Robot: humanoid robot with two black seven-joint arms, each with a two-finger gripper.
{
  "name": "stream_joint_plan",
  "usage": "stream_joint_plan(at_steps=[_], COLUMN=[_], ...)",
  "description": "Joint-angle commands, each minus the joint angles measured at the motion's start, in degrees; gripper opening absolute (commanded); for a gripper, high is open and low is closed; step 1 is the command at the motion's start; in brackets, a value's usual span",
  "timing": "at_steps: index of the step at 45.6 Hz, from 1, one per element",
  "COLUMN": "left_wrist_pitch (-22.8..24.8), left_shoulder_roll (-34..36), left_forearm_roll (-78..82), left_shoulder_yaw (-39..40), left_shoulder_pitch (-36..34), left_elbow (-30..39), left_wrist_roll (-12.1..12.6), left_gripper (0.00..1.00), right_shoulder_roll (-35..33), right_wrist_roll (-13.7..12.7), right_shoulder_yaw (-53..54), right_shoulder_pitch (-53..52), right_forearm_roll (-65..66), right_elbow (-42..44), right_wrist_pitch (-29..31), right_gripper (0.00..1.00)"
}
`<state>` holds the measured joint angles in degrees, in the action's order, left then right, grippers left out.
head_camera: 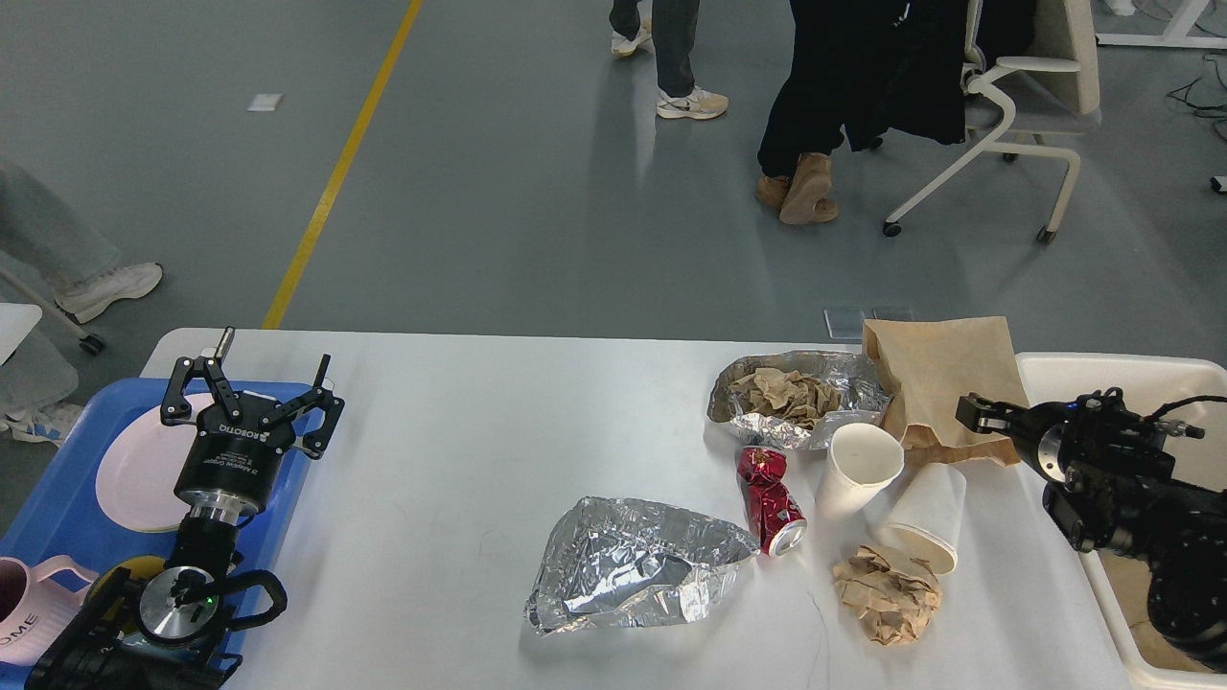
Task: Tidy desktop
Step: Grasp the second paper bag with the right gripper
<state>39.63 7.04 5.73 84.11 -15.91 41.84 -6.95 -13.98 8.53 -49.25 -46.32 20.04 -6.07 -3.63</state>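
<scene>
The white desktop (460, 450) holds litter on its right half: a crumpled foil sheet (633, 565), a crushed red can (770, 498), an upright white paper cup (858, 470), a second cup (928, 517) lying on its side, a crumpled brown paper ball (887, 594), a foil dish (729, 407) with crumpled paper in it, and a brown paper bag (935, 374). My right gripper (973, 412) points left at the bag's lower right part; it is dark, and its fingers cannot be told apart. My left gripper (249, 388) is open and empty above the blue tray.
A blue tray (57, 498) at the table's left end holds a pale plate (134, 470) and a pink mug (24, 623). A cream bin (1112, 369) with brown paper in it stands off the right end. People and a white chair (1016, 96) are beyond the table.
</scene>
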Motion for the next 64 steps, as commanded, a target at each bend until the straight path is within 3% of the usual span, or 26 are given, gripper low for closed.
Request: stream_joint_plan(at_steps=[1,11,16,21,24,26,31,54,60,64], left_wrist_pitch=[0.01,0.01,0.01,0.01,0.01,0.01,0.01,0.01,0.01,0.01], left_shoulder_roll=[0.00,0.00,0.00,0.00,0.00,0.00,0.00,0.00,0.00,0.00], left_forearm_roll=[-0.01,-0.01,-0.01,-0.01,-0.01,-0.01,-0.01,-0.01,-0.01,-0.01], left_shoulder_yaw=[0.00,0.00,0.00,0.00,0.00,0.00,0.00,0.00,0.00,0.00], left_shoulder_pitch=[0.00,0.00,0.00,0.00,0.00,0.00,0.00,0.00,0.00,0.00], left_elbow=[0.00,0.00,0.00,0.00,0.00,0.00,0.00,0.00,0.00,0.00], left_wrist_roll=[0.00,0.00,0.00,0.00,0.00,0.00,0.00,0.00,0.00,0.00], left_gripper=[0.96,0.96,0.96,0.96,0.96,0.96,0.96,0.96,0.96,0.96], right_shoulder_roll=[1.32,1.85,1.67,1.76,1.85,1.85,1.85,1.23,-0.26,-3.50], right_wrist_roll=[-0.01,-0.10,-0.10,-0.18,-0.88,-2.02,-4.05,-4.23,-4.93,-6.24], right_shoulder_yaw=[0.38,0.38,0.38,0.38,0.29,0.29,0.38,2.05,2.49,5.30], right_shoulder_pitch=[1.32,2.02,2.02,2.11,2.20,2.20,2.29,2.29,0.88,-4.82], right_forearm_roll=[-0.09,-0.09,0.00,0.00,0.00,0.00,-0.09,-0.35,-0.53,-0.44], right_elbow=[-0.08,-0.08,-0.17,-0.17,-0.34,-0.52,-0.61,-0.78,-1.83,-5.26], right_wrist_pitch=[-0.58,-1.82,-1.64,-1.55,-1.03,-0.85,-0.76,-0.15,3.62,10.12], right_gripper=[0.91,0.83,0.58,0.43,0.22,0.01,0.00,0.00,0.00,0.00])
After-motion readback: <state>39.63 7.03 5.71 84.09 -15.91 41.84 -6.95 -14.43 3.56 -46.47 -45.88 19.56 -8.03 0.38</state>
